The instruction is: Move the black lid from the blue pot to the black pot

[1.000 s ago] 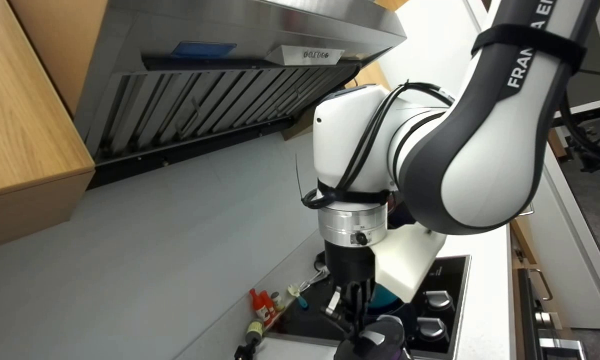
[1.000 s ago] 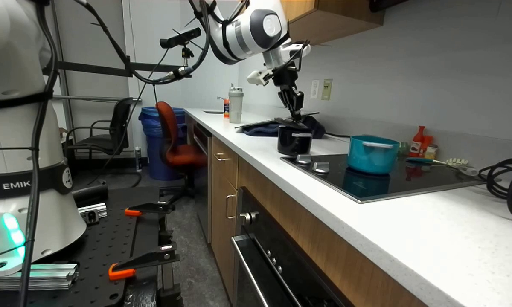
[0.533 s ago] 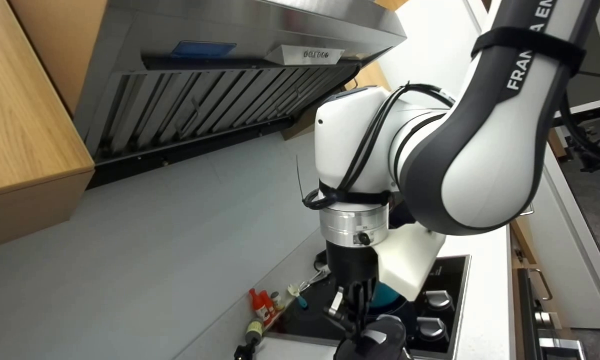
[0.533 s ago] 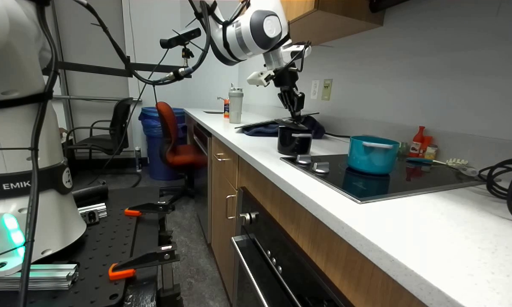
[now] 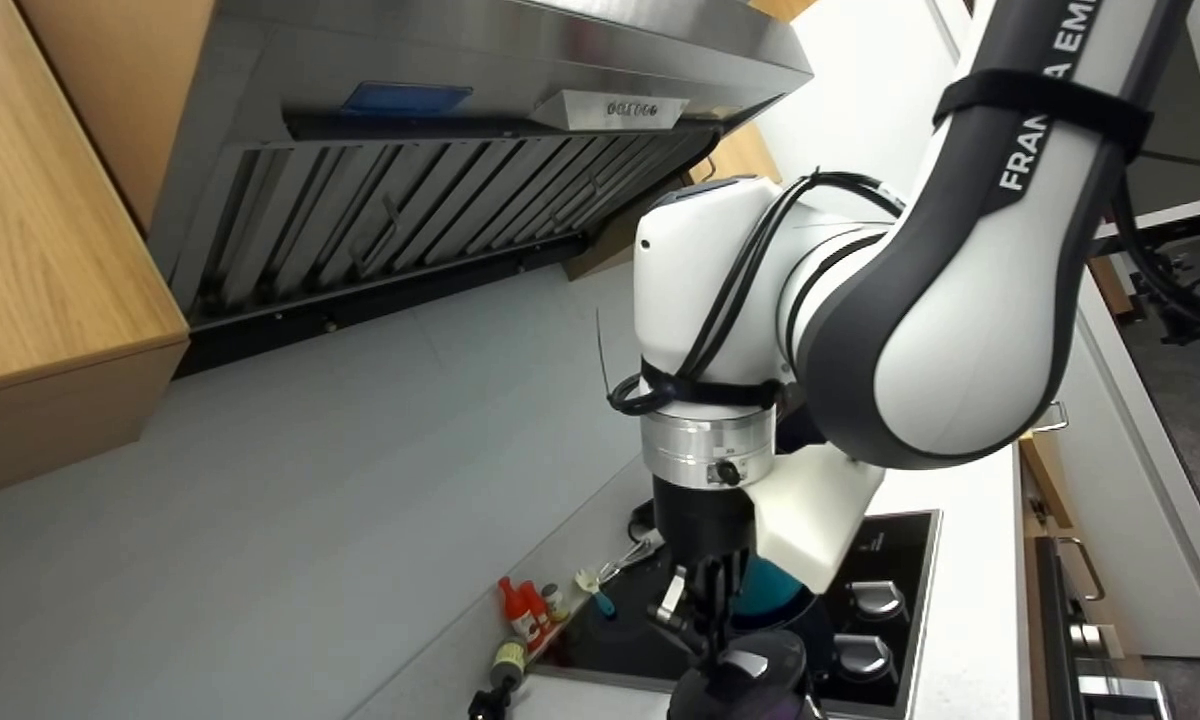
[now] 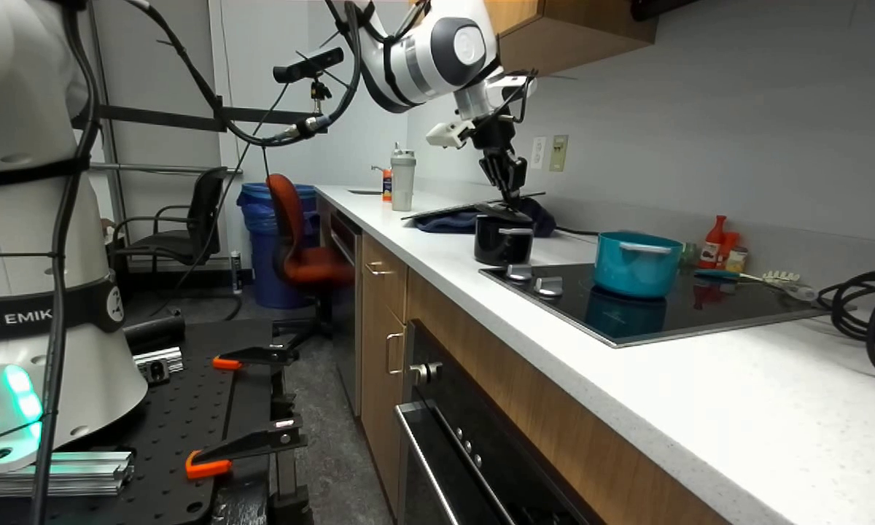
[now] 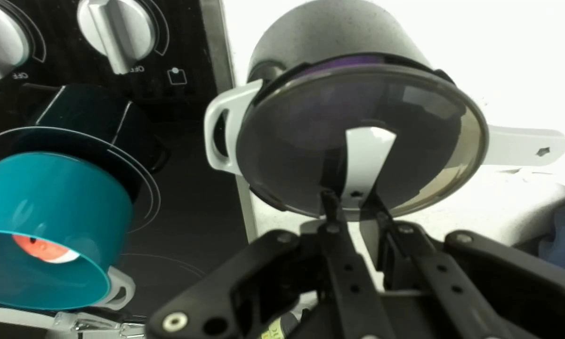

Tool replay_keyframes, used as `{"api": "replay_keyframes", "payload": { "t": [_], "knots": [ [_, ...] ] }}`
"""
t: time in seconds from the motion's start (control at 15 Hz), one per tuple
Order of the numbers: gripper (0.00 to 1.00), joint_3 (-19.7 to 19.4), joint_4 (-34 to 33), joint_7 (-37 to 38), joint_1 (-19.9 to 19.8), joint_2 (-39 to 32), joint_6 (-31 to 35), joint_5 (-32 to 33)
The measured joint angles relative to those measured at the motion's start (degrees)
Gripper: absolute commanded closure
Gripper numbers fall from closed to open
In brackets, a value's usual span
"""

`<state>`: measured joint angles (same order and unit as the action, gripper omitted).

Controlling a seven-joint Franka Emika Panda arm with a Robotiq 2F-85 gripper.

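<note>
The black lid [image 7: 301,136], dark glass with a pale rim and a light grey strap handle, sits over the black pot [image 7: 339,33]. In the wrist view a purple strip of the pot's inside shows at the lid's far edge. In an exterior view the lid [image 6: 502,212] looks slightly tilted at the rim of the black pot [image 6: 492,246]; I cannot tell whether it is fully seated. My gripper [image 7: 353,200] is shut on the lid's handle, one finger on each side. The blue pot [image 6: 636,266] stands uncovered on the stove and also shows in the wrist view [image 7: 52,197].
The black cooktop [image 6: 707,306] with silver knobs [image 7: 117,33] lies beside the black pot. Behind the pot are a dark blue cloth [image 6: 445,221] and a flat dark panel. Red bottles [image 6: 713,240] and utensils [image 6: 758,277] are near the wall. A range hood [image 5: 460,180] hangs above.
My gripper and the lid have shifted slightly toward the stove side over the black pot. The pots have not moved.
</note>
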<state>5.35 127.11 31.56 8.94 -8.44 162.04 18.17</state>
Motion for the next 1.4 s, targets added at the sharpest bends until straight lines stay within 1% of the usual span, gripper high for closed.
{"api": "replay_keyframes", "payload": {
  "t": [0.33, 0.4, 0.47, 0.6, 0.93, 1.0, 1.07, 1.4],
  "knots": [
    [0.95, 0.0, -0.1, 0.0, -0.1, -0.5, 1.5, 0.0],
    [0.59, 0.0, -0.2, 0.0, -0.1, -0.7, 1.6, 0.0],
    [0.58, 0.0, -0.4, 0.0, -0.1, -0.8, 1.6, 0.0],
    [0.45, 0.0, -0.7, 0.0, -0.1, -1.2, 1.6, 0.0],
    [0.05, 0.0, -1.1, -0.1, -0.2, -1.8, 1.6, 0.0],
    [0.01, 0.0, -1.1, -0.1, -0.2, -1.9, 1.6, 0.0],
    [0.00, 0.0, -1.2, -0.1, -0.2, -2.0, 1.6, 0.0],
    [0.00, -0.1, -1.6, -0.4, -0.8, -2.1, 1.6, 0.0]
  ]
}}
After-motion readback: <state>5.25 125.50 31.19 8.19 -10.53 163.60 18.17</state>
